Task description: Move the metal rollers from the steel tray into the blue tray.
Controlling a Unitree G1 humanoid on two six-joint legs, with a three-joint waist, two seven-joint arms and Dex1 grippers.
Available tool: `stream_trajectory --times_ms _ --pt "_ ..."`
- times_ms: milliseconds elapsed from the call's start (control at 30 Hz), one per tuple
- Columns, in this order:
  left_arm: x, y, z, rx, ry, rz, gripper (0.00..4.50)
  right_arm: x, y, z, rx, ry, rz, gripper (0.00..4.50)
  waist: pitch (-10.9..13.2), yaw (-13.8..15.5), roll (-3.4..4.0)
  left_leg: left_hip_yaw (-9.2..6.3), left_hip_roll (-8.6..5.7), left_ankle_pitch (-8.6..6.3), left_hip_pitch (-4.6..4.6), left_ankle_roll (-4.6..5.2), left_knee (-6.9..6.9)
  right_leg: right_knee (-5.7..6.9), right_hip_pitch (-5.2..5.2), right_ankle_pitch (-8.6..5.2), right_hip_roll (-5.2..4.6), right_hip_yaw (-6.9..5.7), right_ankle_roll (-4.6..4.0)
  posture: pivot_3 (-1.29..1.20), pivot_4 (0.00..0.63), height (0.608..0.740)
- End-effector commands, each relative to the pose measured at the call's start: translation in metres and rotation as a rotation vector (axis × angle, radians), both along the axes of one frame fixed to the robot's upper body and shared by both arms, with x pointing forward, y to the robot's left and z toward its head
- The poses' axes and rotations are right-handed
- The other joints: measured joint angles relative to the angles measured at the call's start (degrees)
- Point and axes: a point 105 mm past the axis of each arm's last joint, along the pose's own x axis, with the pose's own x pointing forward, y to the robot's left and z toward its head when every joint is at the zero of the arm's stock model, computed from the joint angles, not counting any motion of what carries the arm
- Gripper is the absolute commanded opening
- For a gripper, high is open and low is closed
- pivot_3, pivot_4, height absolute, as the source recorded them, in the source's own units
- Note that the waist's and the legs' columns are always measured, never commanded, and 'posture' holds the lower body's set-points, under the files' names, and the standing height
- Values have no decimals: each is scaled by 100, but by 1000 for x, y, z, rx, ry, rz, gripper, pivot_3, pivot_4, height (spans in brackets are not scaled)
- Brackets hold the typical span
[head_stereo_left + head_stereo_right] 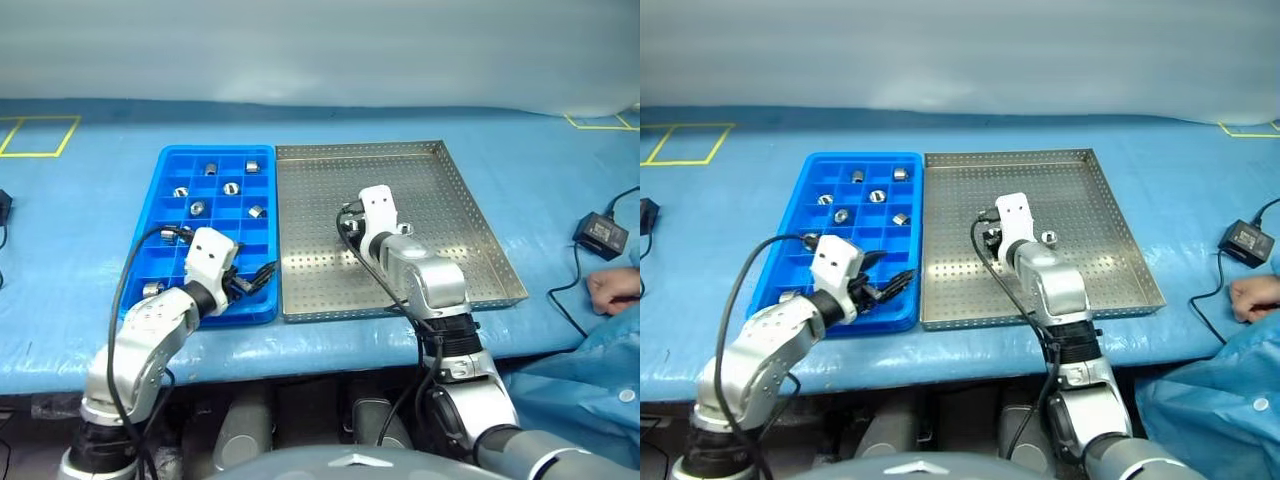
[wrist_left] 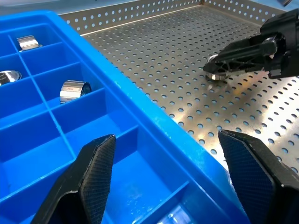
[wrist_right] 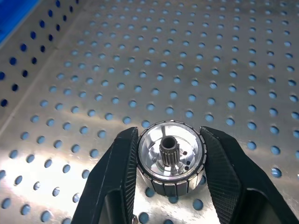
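The steel tray (image 1: 450,200) lies on the blue table cover, with the blue tray (image 1: 170,165) touching its left side. In the right wrist view my right gripper (image 3: 169,134) is shut on a metal roller (image 3: 170,163) just above the tray's perforated floor. It sits left of the tray's centre (image 1: 990,238). Another roller (image 1: 1049,238) lies just right of that wrist. Several rollers (image 1: 231,187) sit in the blue tray's far compartments. My left gripper (image 1: 255,280) hangs open over the blue tray's near right corner, holding nothing.
A black power adapter (image 1: 601,234) with its cable lies right of the steel tray. A person's hand (image 1: 612,290) and blue sleeve rest at the table's right edge. Yellow tape marks (image 1: 40,135) are at the far left. The table's front edge runs just in front of both trays.
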Motion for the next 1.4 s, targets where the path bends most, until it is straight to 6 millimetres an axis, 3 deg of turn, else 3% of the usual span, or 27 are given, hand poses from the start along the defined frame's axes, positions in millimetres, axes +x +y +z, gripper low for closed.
stream_trajectory --times_ms 33,200,500,867,1033,1200,1400 --pt "-9 6 16 5 -49 5 3842 -7 42 56 77 -193 181 1711 1 -34 2 0 1 0 0 0 -1 -1 0 0 1 -1 0 86 150 740" --pt "-11 20 18 0 -69 102 3842 -26 95 69 90 -236 464 1711 1 -49 2 -4 1 1 1 -1 -3 -2 2 -3 1 -5 1 114 150 740" --pt "-17 29 15 -28 -76 219 3842 -15 141 70 87 -266 606 1711 1 115 1 -17 -2 3 1 -9 -4 -5 5 0 -3 -23 -9 208 150 740" --pt "-21 24 15 -54 -80 227 3842 -16 166 58 157 -189 673 1711 2 326 2 -38 -5 12 0 -27 -34 -7 5 -12 -3 -47 -31 261 150 740" --pt "-21 24 14 -54 -75 230 3842 -11 165 46 198 -102 650 1711 2 344 2 -44 -8 18 0 -37 -40 -7 4 -16 0 -56 -32 265 150 740" --pt "-19 23 8 -49 -53 225 3842 -11 164 46 217 -87 660 1711 2 362 3 -48 -8 20 0 -41 -43 -7 4 -18 2 -60 -36 254 150 740" --pt "-15 22 7 -53 -48 217 3842 -9 159 48 239 -89 636 3597 2 360 3 -51 -8 20 0 -41 -45 -7 4 -20 3 -63 -38 226 150 740"
